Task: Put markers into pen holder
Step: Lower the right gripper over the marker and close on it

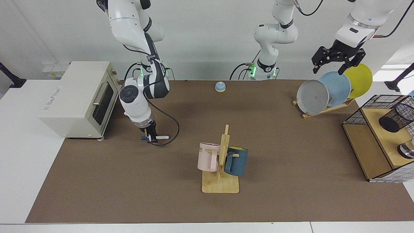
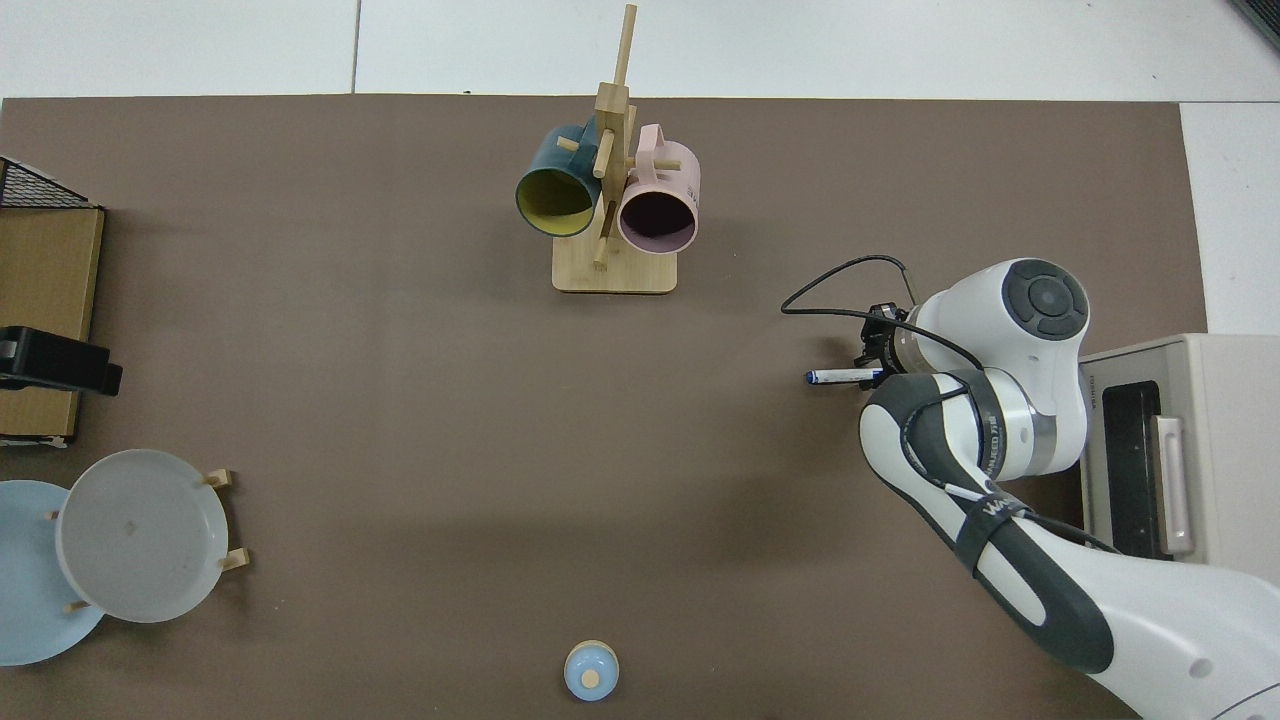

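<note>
A slim white marker (image 1: 160,137) with blue ends lies flat on the brown mat in front of the toaster oven; in the top view the marker (image 2: 843,377) points away from the arm. My right gripper (image 1: 151,138) points down over its tail end and is still closing on the marker, and from above the right gripper (image 2: 878,368) is mostly hidden by the wrist. The pen holder (image 1: 396,117), a black mesh cup, lies tilted on the wooden shelf across the table. My left gripper (image 1: 337,63) waits open, high above the plates.
A toaster oven (image 1: 81,97) stands just beside the right arm. A wooden mug tree (image 1: 222,161) with a pink and a blue mug is mid-table. A plate rack (image 1: 323,94), a small bell (image 1: 220,86) and a wire-backed wooden shelf (image 1: 368,145) with a shiny metal cylinder (image 1: 407,150) fill the far side.
</note>
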Robot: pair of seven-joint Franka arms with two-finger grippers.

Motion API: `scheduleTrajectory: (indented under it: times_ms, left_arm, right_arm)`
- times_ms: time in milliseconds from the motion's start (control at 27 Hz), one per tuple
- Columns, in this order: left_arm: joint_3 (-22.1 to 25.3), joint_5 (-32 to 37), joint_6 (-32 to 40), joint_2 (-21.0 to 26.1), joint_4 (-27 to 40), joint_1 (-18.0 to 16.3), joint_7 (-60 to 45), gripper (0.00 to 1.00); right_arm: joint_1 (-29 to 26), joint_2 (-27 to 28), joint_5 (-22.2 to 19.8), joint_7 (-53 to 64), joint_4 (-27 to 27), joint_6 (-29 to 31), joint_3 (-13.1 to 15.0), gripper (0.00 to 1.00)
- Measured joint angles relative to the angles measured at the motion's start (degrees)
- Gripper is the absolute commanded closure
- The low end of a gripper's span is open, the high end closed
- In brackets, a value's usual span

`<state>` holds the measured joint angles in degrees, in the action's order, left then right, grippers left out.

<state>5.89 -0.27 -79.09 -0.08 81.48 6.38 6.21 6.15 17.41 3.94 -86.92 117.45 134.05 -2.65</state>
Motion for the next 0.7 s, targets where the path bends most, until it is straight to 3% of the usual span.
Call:
scheduleTrajectory:
  times_ms: [148, 703]
  left_arm:
    - [0.0, 0.0, 0.0, 0.0, 0.0, 0.0, 0.0, 0.0]
    - [0.0, 0.0, 0.0, 0.0, 0.0, 0.0, 0.0, 0.0]
  right_arm:
    - [0.0, 0.0, 0.0, 0.0, 0.0, 0.0, 0.0, 1.0]
    - [0.3, -1.0, 0.0, 0.0, -1.0, -0.1, -0.1, 1.0]
